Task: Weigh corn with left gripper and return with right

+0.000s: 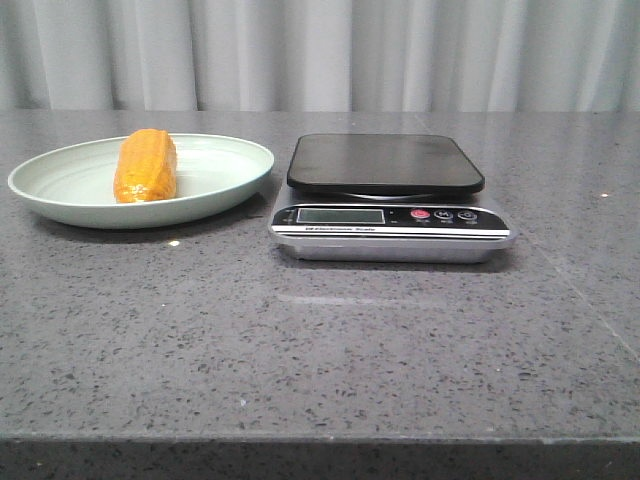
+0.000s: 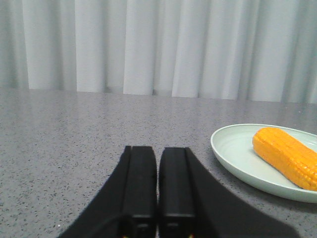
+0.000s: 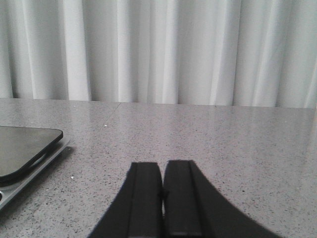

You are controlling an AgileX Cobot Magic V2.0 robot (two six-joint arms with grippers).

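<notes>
Partly cut off: scale at the right wrist view's edge; plate and corn at the left wrist view's edge. Scale display unreadable. Neither arm appears in the front view. Corn: lying in pale green plate on grey counter, left of scale, long axis running front to back. Left end effector: closed, empty, low over counter. Right end effector: closed, empty.
</notes>
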